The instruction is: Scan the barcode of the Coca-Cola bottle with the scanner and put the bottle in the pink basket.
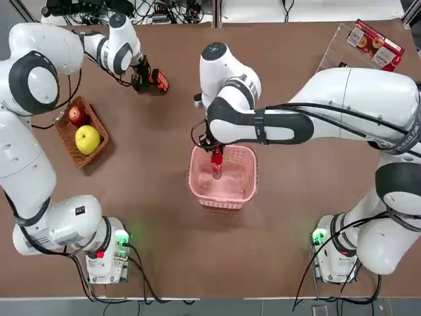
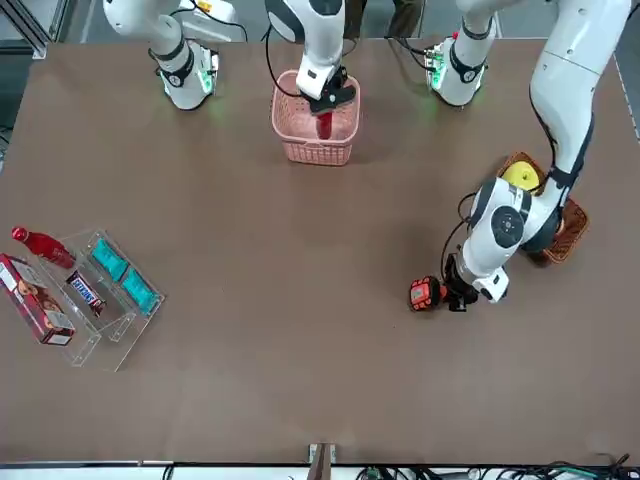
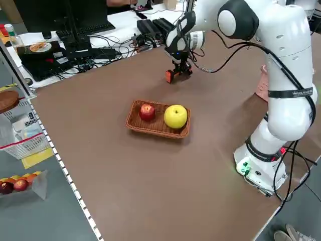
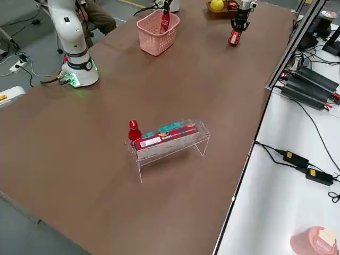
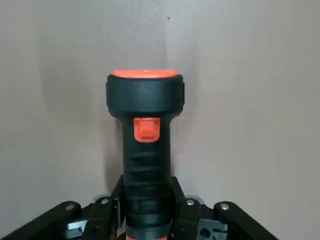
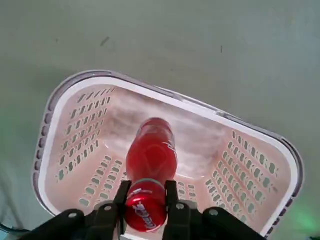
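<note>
The Coca-Cola bottle [image 1: 216,165] is a slim red bottle hanging upright inside the pink basket [image 1: 200,189], held by its neck. My right gripper [image 1: 216,153] is shut on it just above the basket's rim. In the right wrist view the bottle [image 6: 150,159] points down into the basket [image 6: 75,131] between the fingers [image 6: 171,192]. The scanner [image 1: 158,80], black with an orange-red head, is at the far left of the table. My left gripper [image 1: 141,78] is shut on its handle. In the left wrist view the scanner [image 5: 145,100] is upright between the fingers against a pale grey background.
A brown wicker tray [image 1: 68,135] with a red apple and a yellow apple sits at the left. A clear stand [image 2: 112,290] with snack packs and a twin red bottle [image 2: 40,245] stands at the far right corner.
</note>
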